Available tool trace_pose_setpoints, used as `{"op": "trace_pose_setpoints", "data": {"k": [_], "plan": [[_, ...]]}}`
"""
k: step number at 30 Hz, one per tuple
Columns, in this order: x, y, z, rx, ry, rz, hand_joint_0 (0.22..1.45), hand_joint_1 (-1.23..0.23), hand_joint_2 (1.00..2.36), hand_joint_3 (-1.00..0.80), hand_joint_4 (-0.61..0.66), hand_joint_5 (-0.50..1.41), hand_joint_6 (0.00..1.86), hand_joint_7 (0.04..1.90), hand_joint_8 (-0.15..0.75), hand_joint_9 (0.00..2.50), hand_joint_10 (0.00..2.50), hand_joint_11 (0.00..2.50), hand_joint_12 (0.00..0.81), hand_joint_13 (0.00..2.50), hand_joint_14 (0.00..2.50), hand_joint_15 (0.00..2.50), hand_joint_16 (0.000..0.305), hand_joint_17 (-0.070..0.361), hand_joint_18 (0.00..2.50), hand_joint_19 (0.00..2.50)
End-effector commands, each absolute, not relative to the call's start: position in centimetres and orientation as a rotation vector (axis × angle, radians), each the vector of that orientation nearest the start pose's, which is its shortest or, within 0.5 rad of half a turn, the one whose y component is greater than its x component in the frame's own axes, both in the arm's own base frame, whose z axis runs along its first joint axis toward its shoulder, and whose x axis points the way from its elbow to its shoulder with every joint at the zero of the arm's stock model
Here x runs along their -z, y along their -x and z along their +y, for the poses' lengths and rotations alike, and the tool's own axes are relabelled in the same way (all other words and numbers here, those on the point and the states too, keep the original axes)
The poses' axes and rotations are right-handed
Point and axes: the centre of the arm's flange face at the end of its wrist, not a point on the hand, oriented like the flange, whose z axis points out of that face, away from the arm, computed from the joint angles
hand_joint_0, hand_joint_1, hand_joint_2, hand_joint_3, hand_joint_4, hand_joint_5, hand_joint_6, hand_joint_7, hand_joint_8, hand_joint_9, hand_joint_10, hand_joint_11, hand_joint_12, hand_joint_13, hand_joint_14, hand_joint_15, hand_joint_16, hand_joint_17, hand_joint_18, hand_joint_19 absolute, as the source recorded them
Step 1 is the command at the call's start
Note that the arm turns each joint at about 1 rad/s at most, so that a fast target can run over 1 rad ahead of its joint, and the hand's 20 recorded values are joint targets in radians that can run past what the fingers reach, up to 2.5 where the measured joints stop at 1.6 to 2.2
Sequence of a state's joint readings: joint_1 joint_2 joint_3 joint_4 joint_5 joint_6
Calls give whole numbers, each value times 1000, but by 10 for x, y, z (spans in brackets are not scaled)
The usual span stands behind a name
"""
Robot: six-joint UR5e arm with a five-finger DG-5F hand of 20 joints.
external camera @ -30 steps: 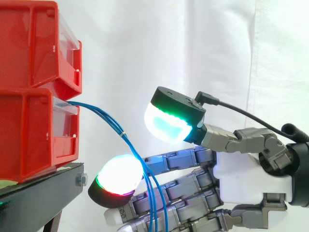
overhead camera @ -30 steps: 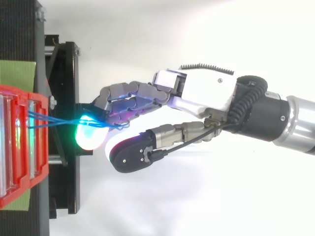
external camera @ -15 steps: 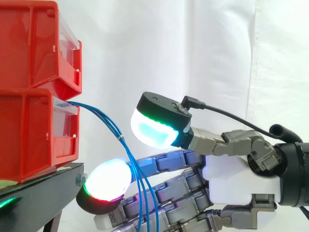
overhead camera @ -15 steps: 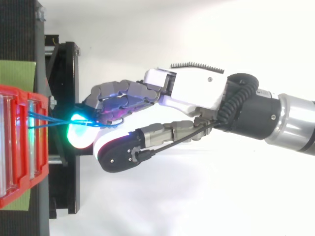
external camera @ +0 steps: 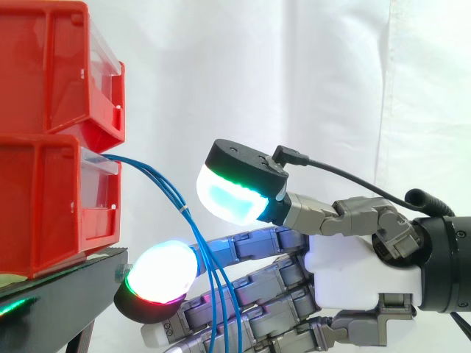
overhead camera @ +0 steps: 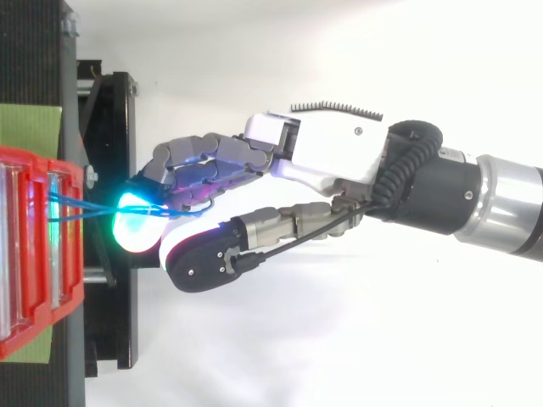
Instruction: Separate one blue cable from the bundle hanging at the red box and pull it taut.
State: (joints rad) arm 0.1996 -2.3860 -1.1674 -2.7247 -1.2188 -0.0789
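A bundle of blue cables point(external camera: 163, 187) left the lower red bin point(external camera: 44, 206) and drooped toward five o'clock, crossing the fingers point(external camera: 250, 246) of the hand point(external camera: 360, 273), which extended in from three o'clock. The hand was open, with fingers nearly straight and the thumb point(external camera: 235, 193) held apart above them, pinching nothing. The bins sat on a black stand point(external camera: 59, 301).
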Motion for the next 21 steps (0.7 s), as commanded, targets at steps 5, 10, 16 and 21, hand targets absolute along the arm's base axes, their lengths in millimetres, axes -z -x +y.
{"op": "trace_pose_setpoints", "data": {"k": [5,10,16,21], "plan": [[-198,-780,-26,-1052,-1223,1141,575,-533,1000,-500,323,-118,503,1051,329,555,1,75,325,661,9,234,36,82,572,302],[-199,-781,-28,-1064,-1217,1148,577,-538,1001,-487,326,-114,503,1064,328,558,4,75,325,664,8,235,36,82,572,306],[-200,-781,-29,-1073,-1213,1153,584,-541,1001,-483,313,-112,502,1102,328,563,0,84,325,668,8,237,36,82,571,311],[-209,-780,-29,-1077,-1212,1157,588,-564,1002,-475,283,-110,502,1165,328,562,2,97,324,670,8,241,36,82,572,310]]}}
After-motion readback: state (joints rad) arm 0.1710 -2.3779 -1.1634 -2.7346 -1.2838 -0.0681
